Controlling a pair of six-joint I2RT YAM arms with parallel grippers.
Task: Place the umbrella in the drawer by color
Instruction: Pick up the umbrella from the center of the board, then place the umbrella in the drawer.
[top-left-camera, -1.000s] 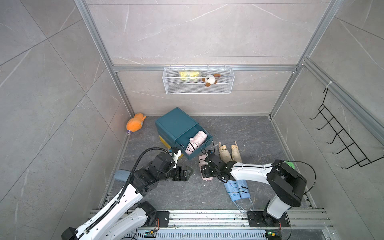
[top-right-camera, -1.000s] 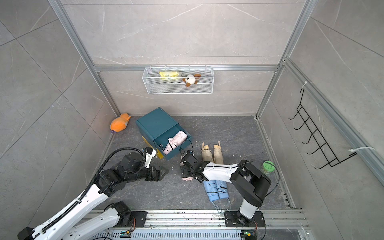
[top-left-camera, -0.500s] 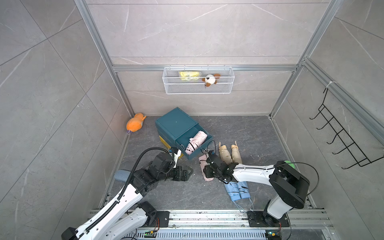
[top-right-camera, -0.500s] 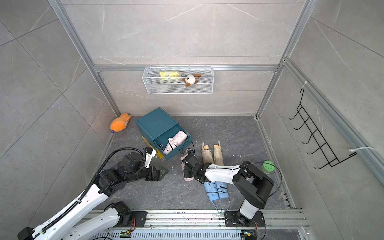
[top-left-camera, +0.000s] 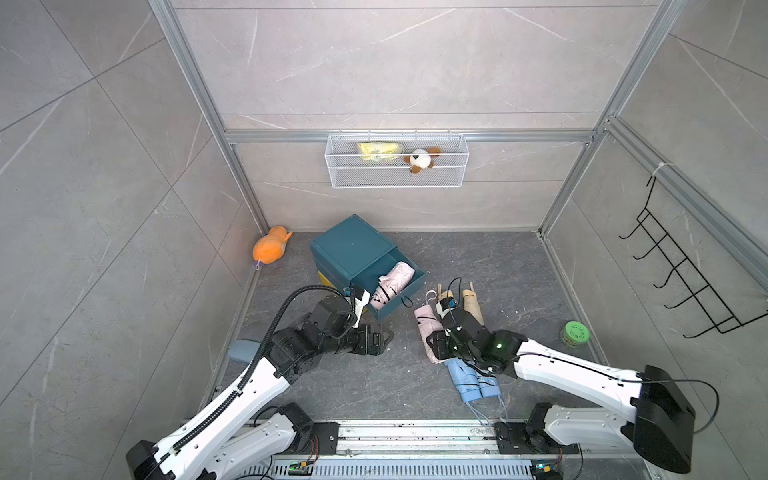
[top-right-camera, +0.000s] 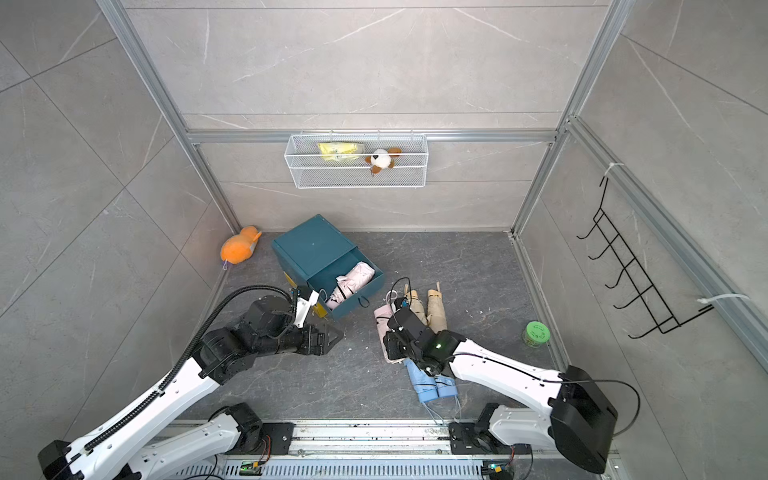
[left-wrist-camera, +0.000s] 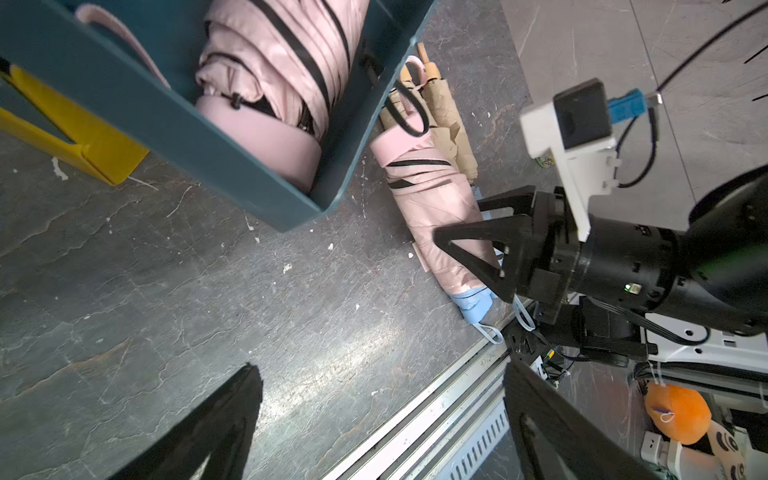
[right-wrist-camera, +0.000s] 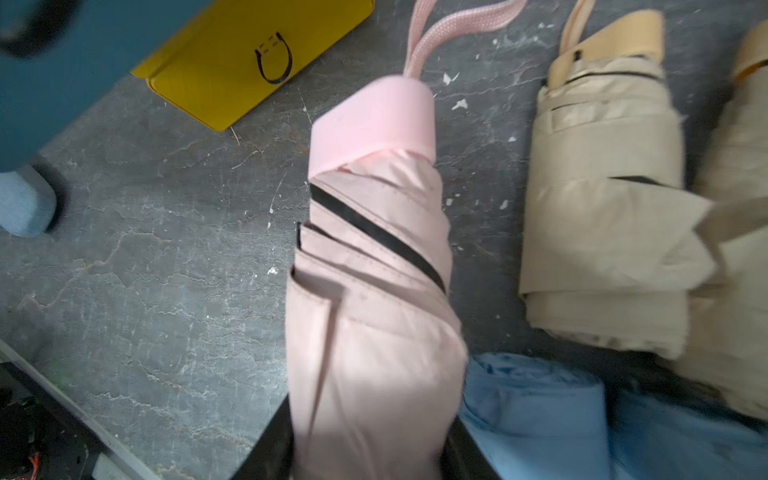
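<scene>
Dark stone floor (top-left-camera: 498, 270): teal drawer box (top-left-camera: 349, 245) far left, orange plush toy (top-left-camera: 270, 249) in the corner; pink umbrella (top-left-camera: 424, 324), beige umbrellas (top-left-camera: 473, 307), blue umbrellas (top-left-camera: 473, 384) bunched mid-floor; green jar (top-left-camera: 574, 332) right.

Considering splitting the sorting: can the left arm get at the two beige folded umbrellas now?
Probably not cleanly. The left pincer is open and empty, but the beige folded umbrellas lie beyond the pink folded umbrella gripped by the right pincer, whose arm crowds that side.

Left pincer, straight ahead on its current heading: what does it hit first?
The left pincer likely meets the folded pink fabric umbrella gripped by the right pincer; relative height is unclear.
</scene>
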